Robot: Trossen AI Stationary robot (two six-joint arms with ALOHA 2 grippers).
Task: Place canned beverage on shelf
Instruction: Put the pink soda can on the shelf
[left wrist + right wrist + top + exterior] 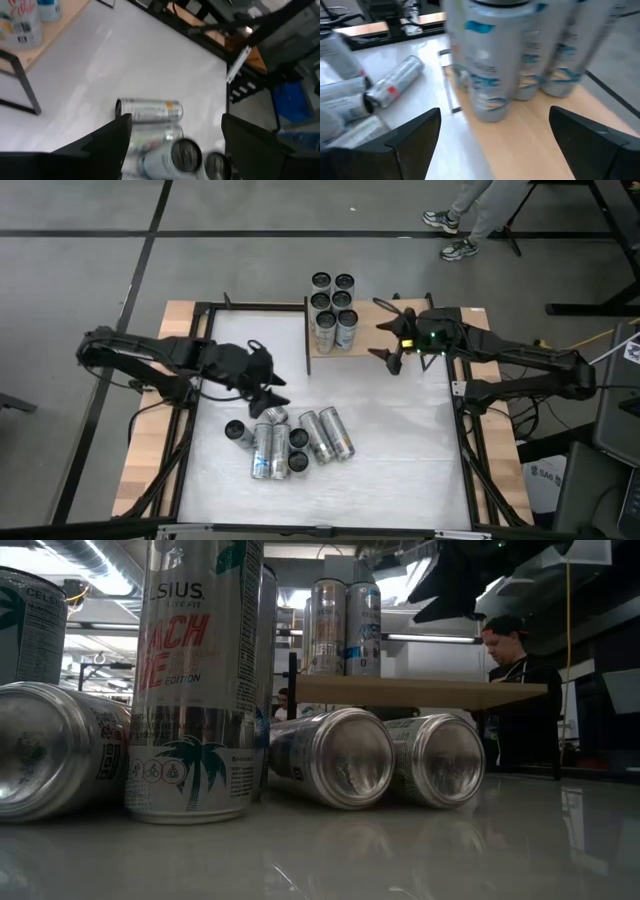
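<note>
Bright overhead light w/ glare on white tabletop (400, 440); both wrist views motion-blurred, esp. cans (492, 60).

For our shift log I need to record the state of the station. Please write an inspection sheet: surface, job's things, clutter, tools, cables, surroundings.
Surface: white tabletop, glossy, bare on its right half.
Job's things: the shelf at the far edge holds six upright cans; loose cans sit left of centre, some lying, some upright.
Clutter: nothing seen.
Tools: left tool open, empty, above the loose cans; right tool open, empty, over the shelf, facing the upright cans.
Cables: a yellow cable runs on the floor at right.
Surroundings: a person's feet beyond the table in the high view; a person behind the shelf in the low view.
</note>
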